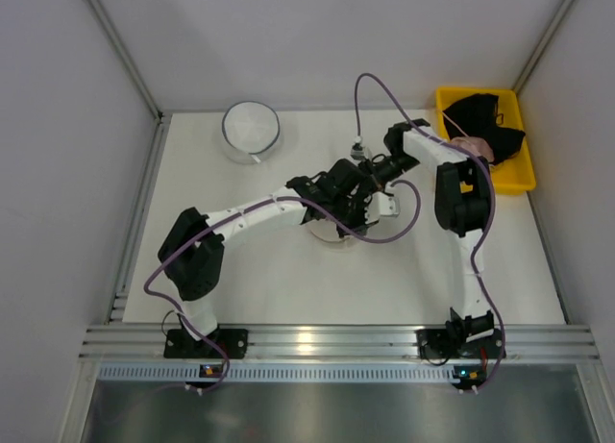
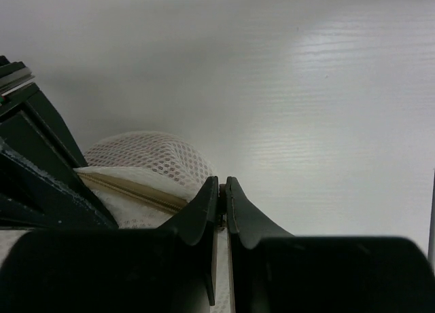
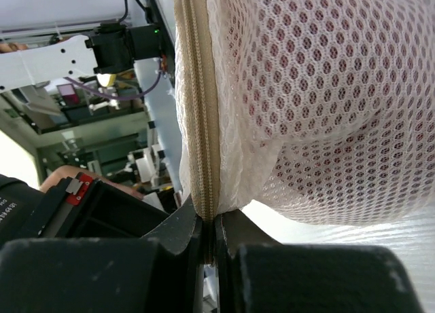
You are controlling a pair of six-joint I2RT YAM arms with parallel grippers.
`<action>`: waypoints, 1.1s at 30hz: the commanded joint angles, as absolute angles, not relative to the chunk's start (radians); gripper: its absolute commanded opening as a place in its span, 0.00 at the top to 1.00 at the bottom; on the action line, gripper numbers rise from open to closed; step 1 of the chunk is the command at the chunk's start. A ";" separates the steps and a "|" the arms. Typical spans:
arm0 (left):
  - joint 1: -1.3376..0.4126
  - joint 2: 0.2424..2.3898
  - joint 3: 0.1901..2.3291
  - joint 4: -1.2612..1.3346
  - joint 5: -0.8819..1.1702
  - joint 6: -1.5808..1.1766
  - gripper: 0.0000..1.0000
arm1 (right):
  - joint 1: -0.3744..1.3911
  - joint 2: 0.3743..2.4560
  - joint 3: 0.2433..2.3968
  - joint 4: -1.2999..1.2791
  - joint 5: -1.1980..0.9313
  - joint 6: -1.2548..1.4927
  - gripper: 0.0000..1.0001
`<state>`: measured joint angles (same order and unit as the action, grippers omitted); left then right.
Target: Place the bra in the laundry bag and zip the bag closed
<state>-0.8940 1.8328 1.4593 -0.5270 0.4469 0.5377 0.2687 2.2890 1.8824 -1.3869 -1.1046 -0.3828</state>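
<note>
laundry bag [image 1: 329, 238]: table [image 1: 288, 289] centre, bra [image 3: 326, 89] inside | round mesh bag [image 1: 252, 128]: 11 o'clock from it | bin [image 1: 461, 90]: 2 o'clock, garments [image 1: 485, 119] inside

the left arm [image 1: 250, 215] and right arm [image 1: 459, 198] meet over the laundry bag [image 2: 149, 153] at mid-table, with a purple cable [image 1: 418, 205] looping beside them, blocking that spot. the table [image 1: 288, 289] lies open along its near and left sides. a round mesh bag [image 1: 252, 126] and yellow bin [image 1: 456, 95] stand at the far edge.
</note>
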 commanded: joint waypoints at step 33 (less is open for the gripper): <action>-0.385 1.723 1.776 -0.744 0.342 0.138 0.02 | 0.163 2.492 1.859 0.208 -1.003 0.881 1.00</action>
